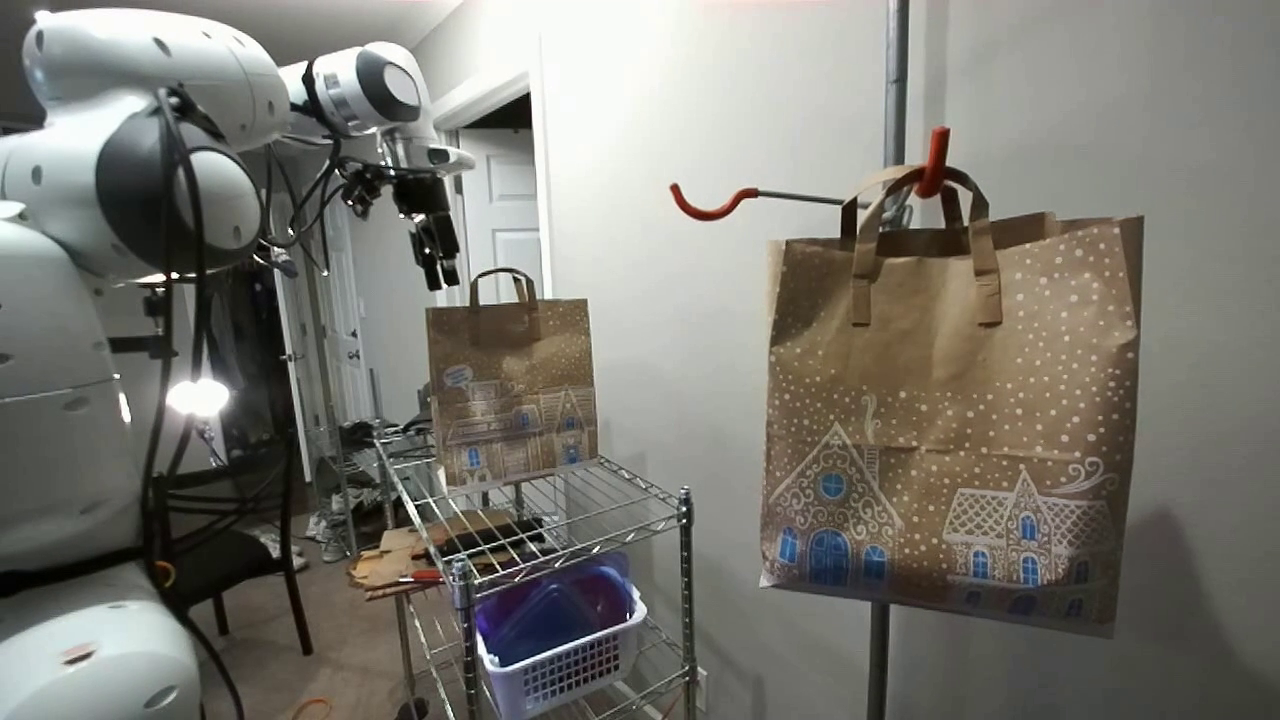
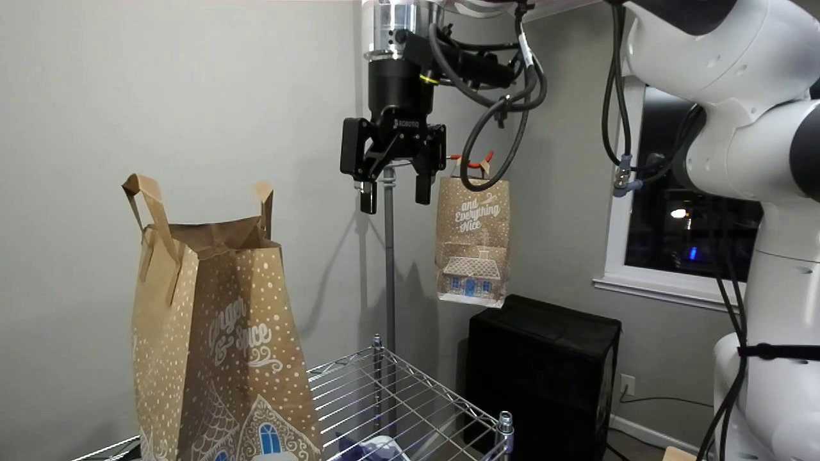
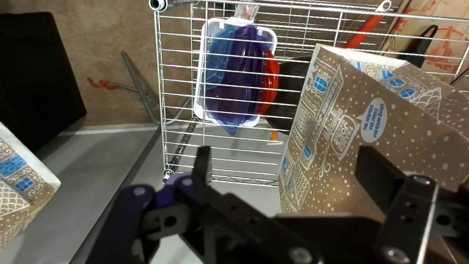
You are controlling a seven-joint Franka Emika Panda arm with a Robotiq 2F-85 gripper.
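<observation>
In both exterior views my gripper (image 1: 441, 276) (image 2: 395, 197) points down with its fingers spread and nothing between them. Nearest to it is a brown paper bag (image 1: 512, 390) (image 2: 224, 333) with white dots and printed houses, upright on a wire rack. The gripper is higher than the bag's body and apart from it, near the level of its raised handles (image 2: 152, 202). Beneath the open jaws in the wrist view lie part of this bag (image 3: 340, 110) and the rack's wires. A similar bag (image 1: 950, 420) (image 2: 473, 243) hangs by its handles from a red-tipped hook (image 1: 932, 165).
The wire rack (image 1: 685, 590) stands against the wall, a white basket (image 1: 570, 675) with purple and blue plastic on its lower shelf. A grey pole (image 2: 390, 275) carries the hooks, including an unloaded red one (image 1: 710, 212). A black box-like cabinet (image 2: 541, 365) stands beyond. Cardboard (image 1: 390, 565) lies beside the rack.
</observation>
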